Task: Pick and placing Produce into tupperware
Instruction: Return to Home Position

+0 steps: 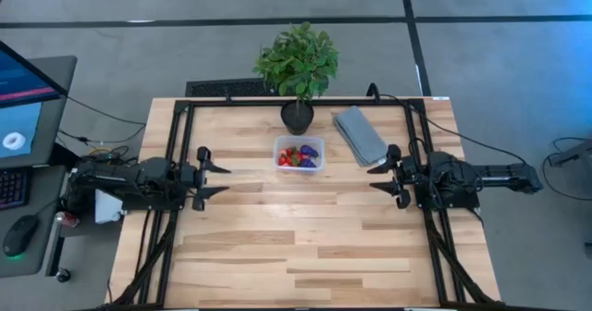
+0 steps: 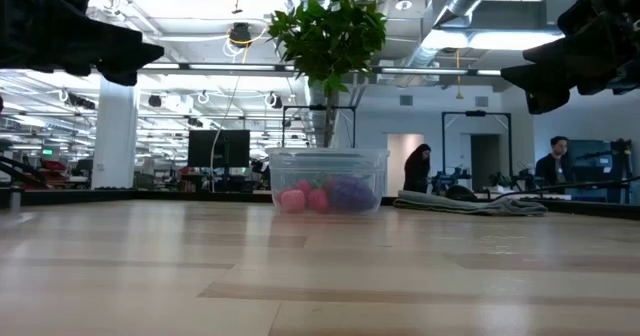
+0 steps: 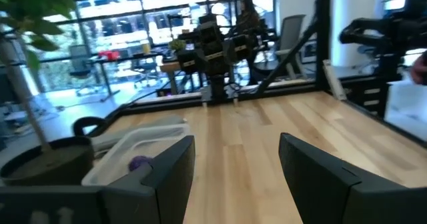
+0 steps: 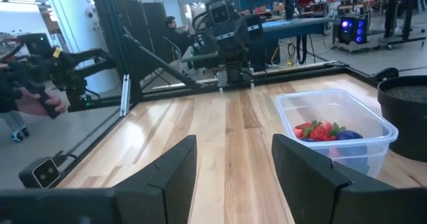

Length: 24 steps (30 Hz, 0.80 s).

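The clear tupperware tub (image 1: 299,155) stands on the table's far middle, just in front of the black plant pot. The produce (image 1: 300,156) lies inside it: red strawberries (image 4: 318,131) and purple grapes (image 4: 347,137). It also shows in the low view (image 2: 327,180) and the left wrist view (image 3: 127,155). My left gripper (image 1: 226,180) hovers open and empty at the table's left, above the wood. My right gripper (image 1: 372,177) hovers open and empty at the table's right. Both point toward the table's middle.
A leafy potted plant (image 1: 298,68) in a black pot (image 1: 297,118) stands at the far edge behind the tub. A folded grey cloth (image 1: 360,134) lies to the tub's right. A black frame rail (image 1: 305,102) borders the table. Bare wood (image 1: 305,237) fills the near half.
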Available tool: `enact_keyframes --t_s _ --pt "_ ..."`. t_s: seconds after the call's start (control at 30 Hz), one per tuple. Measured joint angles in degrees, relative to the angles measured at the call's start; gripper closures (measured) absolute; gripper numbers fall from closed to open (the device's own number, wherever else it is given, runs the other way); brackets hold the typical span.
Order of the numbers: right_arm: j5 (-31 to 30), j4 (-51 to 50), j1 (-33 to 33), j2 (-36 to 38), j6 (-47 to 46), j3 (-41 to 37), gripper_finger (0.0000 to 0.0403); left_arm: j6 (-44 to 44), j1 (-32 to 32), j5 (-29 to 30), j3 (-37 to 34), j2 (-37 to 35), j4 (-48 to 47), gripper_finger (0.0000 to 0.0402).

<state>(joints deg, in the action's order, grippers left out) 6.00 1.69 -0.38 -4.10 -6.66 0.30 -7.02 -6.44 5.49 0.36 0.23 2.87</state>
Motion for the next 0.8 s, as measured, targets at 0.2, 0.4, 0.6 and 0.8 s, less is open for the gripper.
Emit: enact_keyframes --t_s 0.2,0.4,0.6,0.8 --pt "0.00 0.00 0.00 0.00 0.04 0.00 0.0184 0.85 0.00 -5.22 0.00 -0.02 2.10 0.0191" --pt "0.00 -0.02 0.00 -0.01 0.16 -0.01 0.0184 5.91 0.00 -5.24 0.00 -0.02 0.86 0.0191" --pt "0.00 -0.02 0.00 0.00 0.00 -0.02 0.0184 6.76 0.00 -5.22 0.00 0.11 -0.98 0.0191" --pt "0.00 0.00 0.00 -0.02 -0.90 0.00 0.0184 5.44 0.00 -5.02 0.00 0.13 -0.98 0.0191"
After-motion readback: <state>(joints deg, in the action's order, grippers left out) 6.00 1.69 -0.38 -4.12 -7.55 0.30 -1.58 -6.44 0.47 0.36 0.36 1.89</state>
